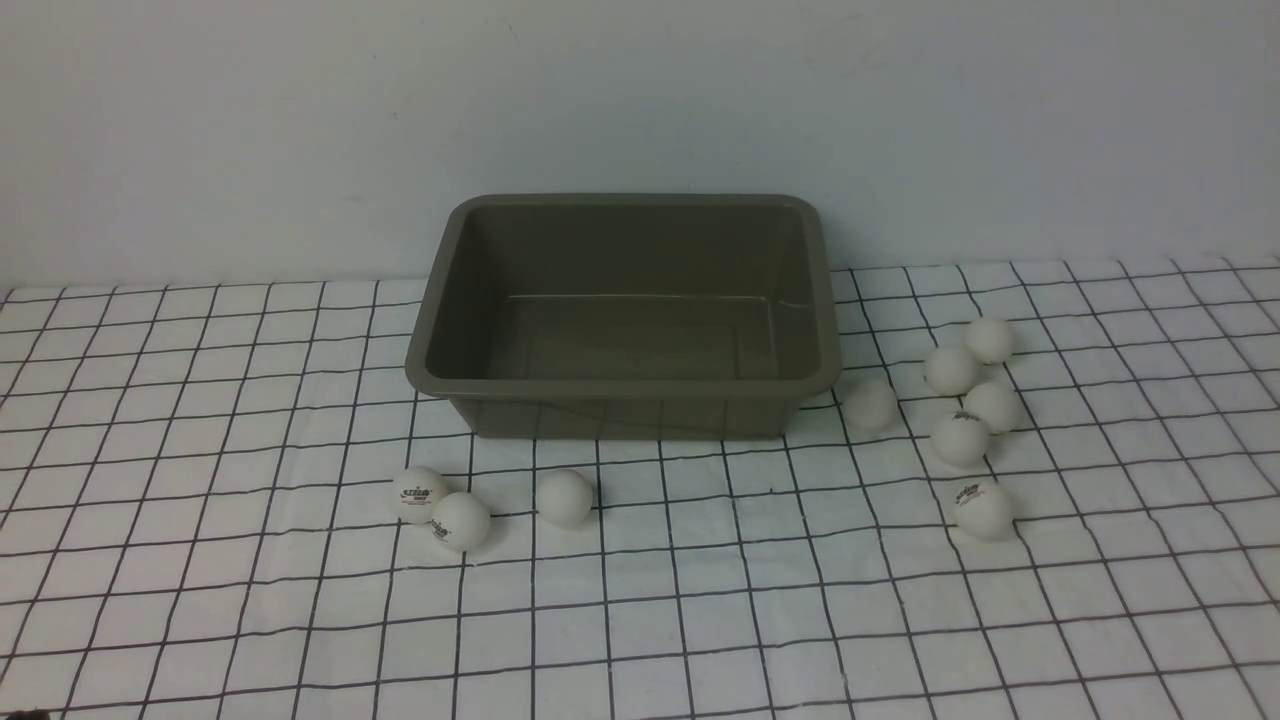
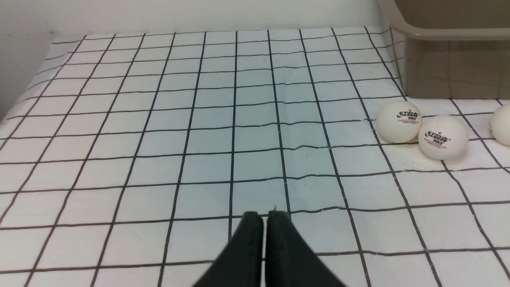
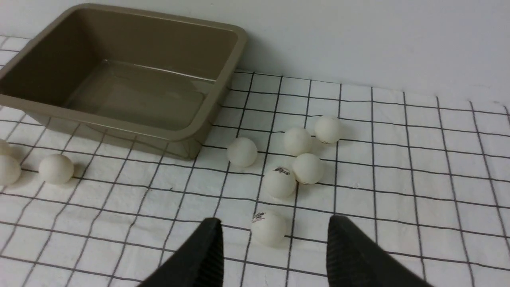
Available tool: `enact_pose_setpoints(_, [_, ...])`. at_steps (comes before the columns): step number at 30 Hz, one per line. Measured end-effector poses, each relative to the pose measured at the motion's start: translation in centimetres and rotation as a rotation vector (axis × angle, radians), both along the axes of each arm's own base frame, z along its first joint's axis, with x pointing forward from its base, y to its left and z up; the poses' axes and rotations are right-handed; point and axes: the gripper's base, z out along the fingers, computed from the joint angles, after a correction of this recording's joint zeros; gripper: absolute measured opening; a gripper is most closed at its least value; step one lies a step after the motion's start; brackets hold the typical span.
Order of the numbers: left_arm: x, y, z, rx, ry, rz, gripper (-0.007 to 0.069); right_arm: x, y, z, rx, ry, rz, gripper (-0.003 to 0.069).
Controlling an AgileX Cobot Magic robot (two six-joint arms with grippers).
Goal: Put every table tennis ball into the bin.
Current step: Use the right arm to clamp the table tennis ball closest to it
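Right wrist view, right tool (image 3: 275,220): jaws apart, empty; table tennis ball (image 3: 268,227) just ahead, untouched.
Left wrist view, left tool (image 2: 265,215): jaws together, empty, over bench (image 2: 119,159).

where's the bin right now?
Front view: the bin sits centre, back by the wall; nearest ball just off its front-right corner, on the robot's right.

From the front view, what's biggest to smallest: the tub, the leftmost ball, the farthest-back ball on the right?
1. The bin, by far.
2. Leftmost ball and farthest-back ball: about alike; the leftmost is nearer, so unranked.
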Motion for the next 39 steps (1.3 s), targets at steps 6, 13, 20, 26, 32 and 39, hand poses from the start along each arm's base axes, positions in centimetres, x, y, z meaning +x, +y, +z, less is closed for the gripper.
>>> enact_pose_setpoints(6, [0.0, 0.0, 0.0, 0.0, 0.0, 0.0, -0.0004, 4.0, 0.6, -3.2, 0.085, 0.241, 0.068, 0.0327])
enact_pose_setpoints(13, [0.0, 0.0, 0.0, 0.0, 0.0, 0.0, -0.0004, 7.9, 1.2, -6.1, 0.129, 0.392, 0.131, 0.0327])
enact_pose_setpoints(20, [0.0, 0.0, 0.0, 0.0, 0.0, 0.0, -0.0004, 10.4, 5.1, -3.5, 0.101, 0.326, 0.292, 0.0327])
enact_pose_setpoints(26, [0.0, 0.0, 0.0, 0.0, 0.0, 0.0, -0.0004, 13.5, 7.7, -2.2, -0.105, 0.405, 0.297, 0.0327])
enact_pose_setpoints(32, [0.0, 0.0, 0.0, 0.0, 0.0, 0.0, -0.0004, 14.7, 6.0, -2.9, -0.294, 0.535, 0.103, 0.0327])
enact_pose_setpoints(39, [0.0, 0.0, 0.0, 0.0, 0.0, 0.0, -0.0004, 15.5, 6.7, -4.3, -0.309, 0.586, 0.094, 0.0327])
